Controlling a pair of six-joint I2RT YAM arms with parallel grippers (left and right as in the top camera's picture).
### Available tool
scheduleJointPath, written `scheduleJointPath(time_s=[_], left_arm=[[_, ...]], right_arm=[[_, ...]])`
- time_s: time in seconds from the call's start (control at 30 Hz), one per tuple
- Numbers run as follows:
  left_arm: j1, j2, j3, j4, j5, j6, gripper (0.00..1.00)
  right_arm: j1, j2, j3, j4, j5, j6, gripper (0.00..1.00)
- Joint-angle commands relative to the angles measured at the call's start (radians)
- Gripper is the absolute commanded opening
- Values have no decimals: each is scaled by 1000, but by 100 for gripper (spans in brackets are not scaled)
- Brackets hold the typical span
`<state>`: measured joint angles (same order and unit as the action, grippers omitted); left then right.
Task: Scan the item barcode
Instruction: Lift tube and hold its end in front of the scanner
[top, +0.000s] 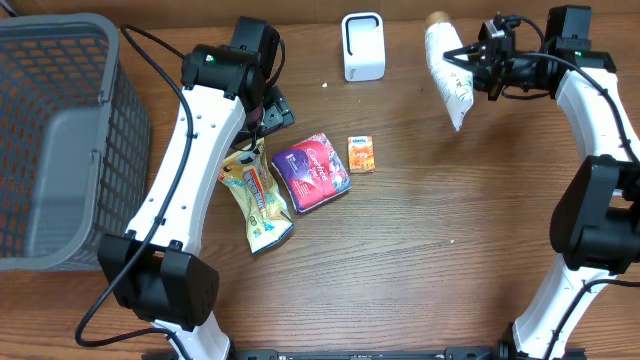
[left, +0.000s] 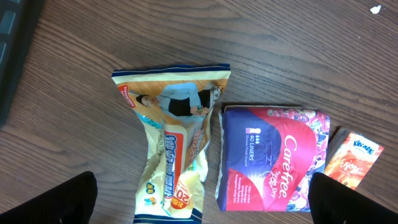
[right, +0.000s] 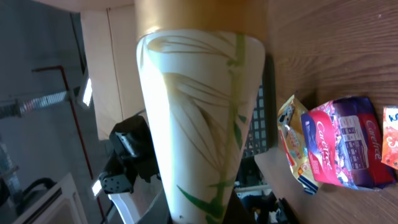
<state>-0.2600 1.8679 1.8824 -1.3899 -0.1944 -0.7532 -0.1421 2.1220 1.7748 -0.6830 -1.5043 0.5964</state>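
White film tube (top: 448, 75), green bamboo print, tan cap at the far end. Held off the surface (top: 420, 250) at the far right, just right of the scanner (top: 362, 46), lying slantwise with the cap end away from the arms.

Right fingers (top: 488, 65): clenched on the tube from its right side, about mid-length.

Left fingers (left: 56, 202): spread wide, grasping nothing, hanging over the snack bag (left: 174, 143) and liner pack (left: 273, 158).

Handling, judged: light; soft wall likely to dent under a hard pinch; glossy skin, so some risk of slipping or rolling in the grip. Best hold across the fuller middle, clear of the narrowing end and of any printed code. Barcode not seen in any view; a turn of the wrist probably needed to face it to the scanner.

Overhead view only: scanner, most of the basket (top: 110, 130) at the left, both arms, and the tube's place relative to the scanner.

Right wrist view only: bamboo print close up and the tan cap band; scanner absent.

Left wrist view: clearest print on the snack bag, liner pack and orange tissue pack (left: 356, 158), lying side by side; tube absent.
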Motion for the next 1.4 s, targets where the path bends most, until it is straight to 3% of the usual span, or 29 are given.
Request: scheduleJointPath(time_s=[0.0,0.2,0.37,0.63,0.7,0.93,1.1,1.37], left_arm=[[-2,10,-3,3,4,-10,100],[-2,10,-3,3,5,-10,99],[-2,10,-3,3,4,-10,100],[-2,10,-3,3,4,-10,100],[-2,10,-3,3,4,-10,100],[-2,10,-3,3,5,-10,100],[-2,10,-3,3,4,-10,100],[-2,10,-3,3,4,-10,100]], right_arm=[[14,-14,29,119,-65,176,4],[35,-14,29,380,-61,298,4],[53,-14,29,433,-39,289,4],[155,-14,28,444,554,0,4],[217,-14,28,438,708,-132,4],[463,-13,28,418,1548,-432,4],[536,18,26,514,1718,-482,4],[535,130,26,660,1717,-482,4]])
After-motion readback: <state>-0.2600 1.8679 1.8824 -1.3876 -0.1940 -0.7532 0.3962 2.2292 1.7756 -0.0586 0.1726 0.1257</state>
